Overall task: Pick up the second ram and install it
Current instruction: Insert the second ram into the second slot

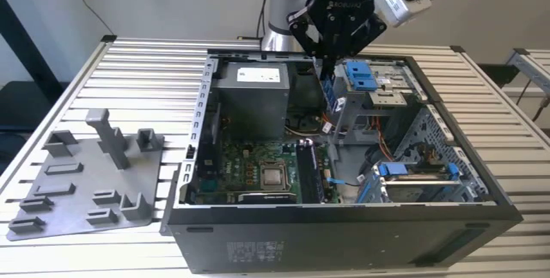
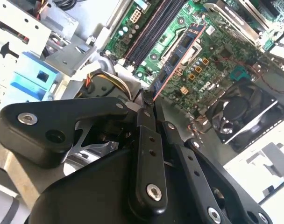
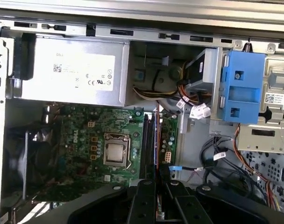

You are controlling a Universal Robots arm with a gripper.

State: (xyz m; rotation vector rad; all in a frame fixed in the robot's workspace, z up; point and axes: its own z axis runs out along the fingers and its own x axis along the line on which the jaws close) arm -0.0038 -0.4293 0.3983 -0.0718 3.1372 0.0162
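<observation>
One claw (image 2: 149, 100): closed, gripping the second ram (image 2: 181, 50).
Location: held over the memory slots (image 3: 145, 140), inside the computer case (image 1: 344, 239).
Exterior view: grey holder plate (image 1: 77, 194) beside case, on bench (image 1: 146, 72).

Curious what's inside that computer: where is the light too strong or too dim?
Exterior view: the table slats glare white, the computer case is shadowed inside. Second wrist view: blown-out white past the fan; the hand gripping the second ram looks dark.
</observation>
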